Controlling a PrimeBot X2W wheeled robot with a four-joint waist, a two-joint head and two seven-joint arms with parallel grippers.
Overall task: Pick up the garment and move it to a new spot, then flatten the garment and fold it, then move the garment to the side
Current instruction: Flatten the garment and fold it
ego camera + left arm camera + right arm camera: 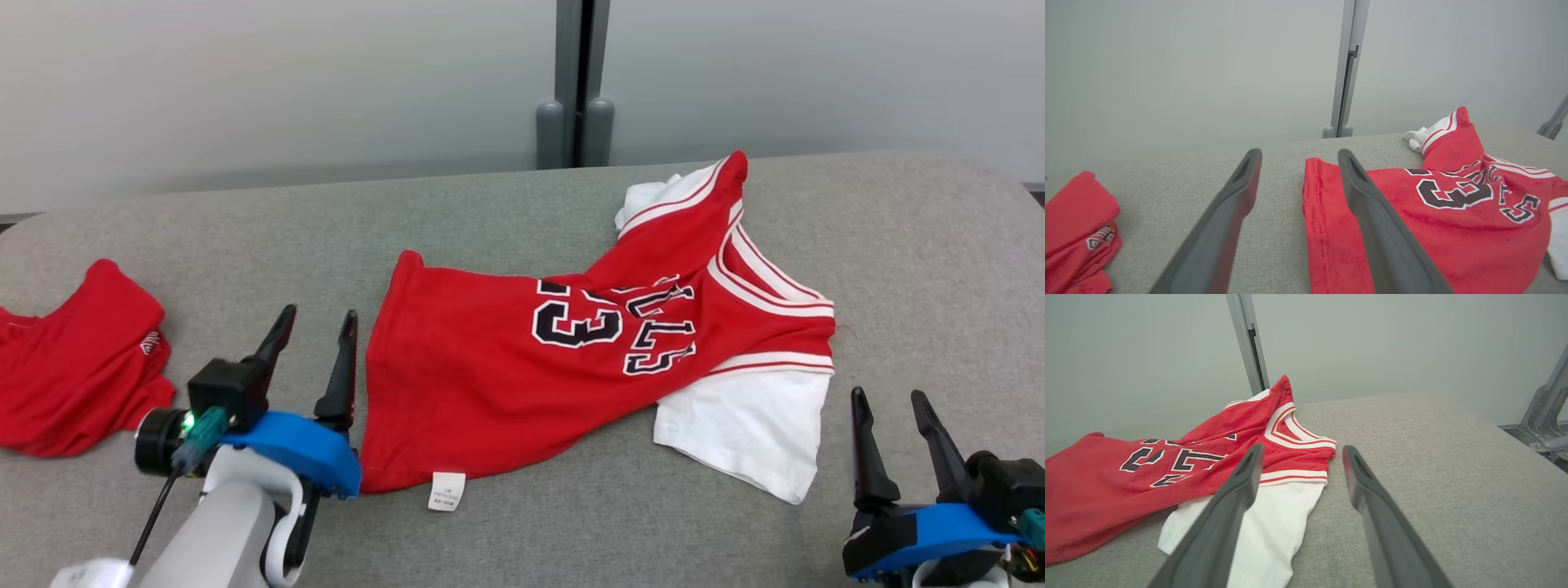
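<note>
The garment (506, 359) is a red jersey with black-and-white lettering and white sleeves, lying rumpled across the middle of the grey table; it also appears as the garment (1412, 228) and the garment (1106, 486). My left gripper (318, 322) stands open just left of its hem, nothing between the fingers (1224, 220). My right gripper (890, 404) is open at the lower right, a little right of the white sleeve (751, 425), and holds nothing.
A second red garment (73, 367) lies crumpled at the table's left edge, also the second red garment (1073, 228). A grey post (575, 82) stands behind the padded table (914, 269). A metal bracket (1547, 416) sits off the table's right side.
</note>
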